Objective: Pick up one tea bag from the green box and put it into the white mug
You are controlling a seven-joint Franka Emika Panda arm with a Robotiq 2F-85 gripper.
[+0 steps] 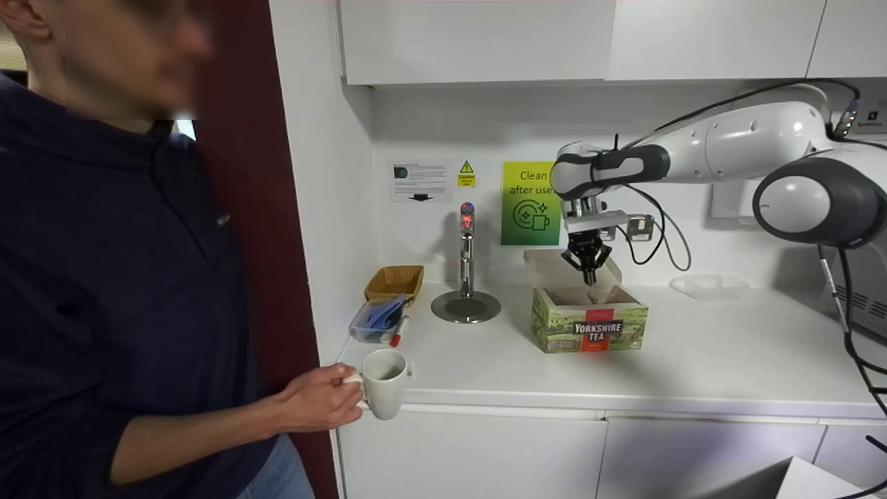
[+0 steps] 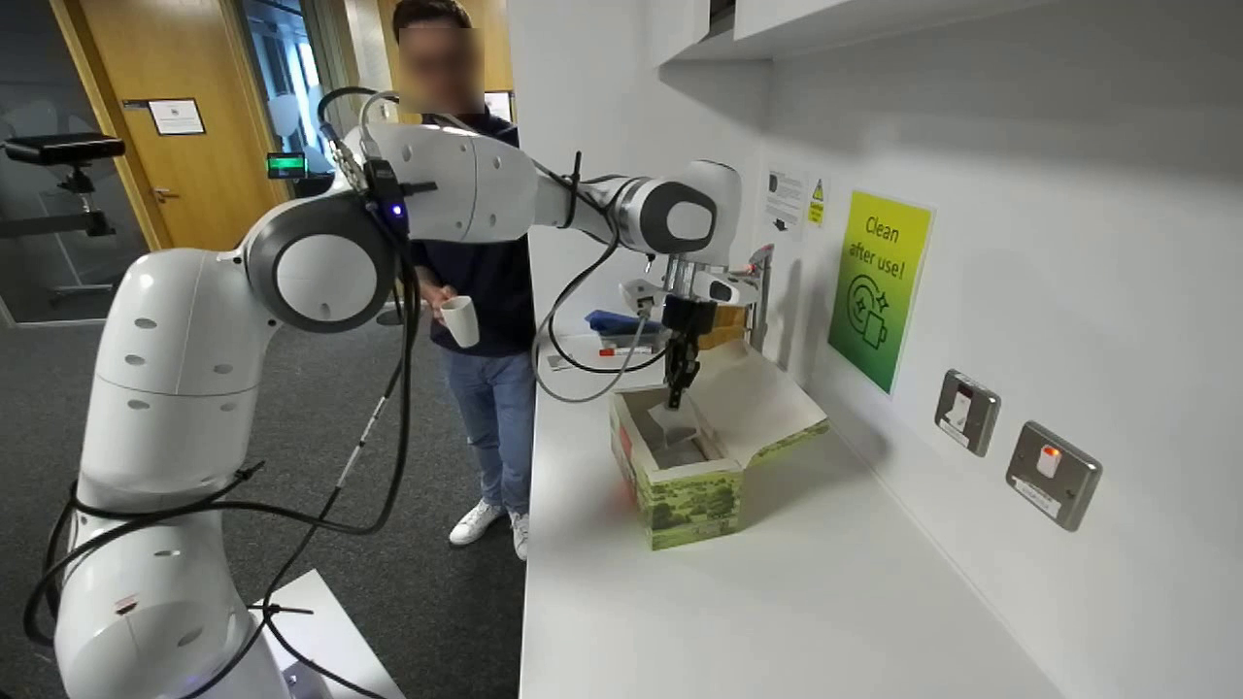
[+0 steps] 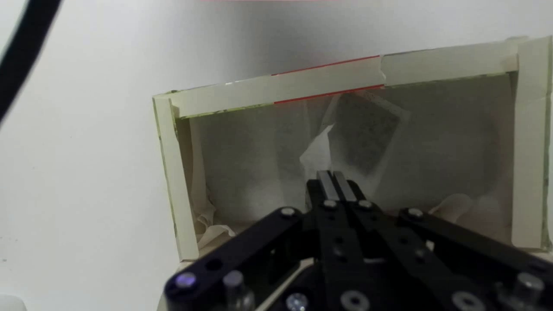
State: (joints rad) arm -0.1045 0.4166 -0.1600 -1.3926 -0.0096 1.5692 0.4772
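Observation:
In both exterior views the green box (image 1: 589,329) stands on the counter, its lid (image 2: 753,403) tipped back. My gripper (image 3: 332,173) points down at the box's open top, fingertips at about rim height. It is shut with a thin, pale tea bag (image 2: 672,424) pinched at its tips; the bag hangs partly down into the box. In the wrist view the tea bag (image 3: 365,134) spreads out beyond the fingers, a whitish corner folded near the tips. A person holds the white mug (image 1: 384,388) by its handle, beyond the counter's front edge and away from the box.
A metal tap (image 1: 467,256) with a round drain plate rises between mug and box. Near the wall sit a yellow-brown tray (image 1: 395,283) and a clear tub with blue cloth (image 1: 383,315), a red marker (image 1: 400,331) beside it. The person's hand (image 1: 322,396) is close to the counter.

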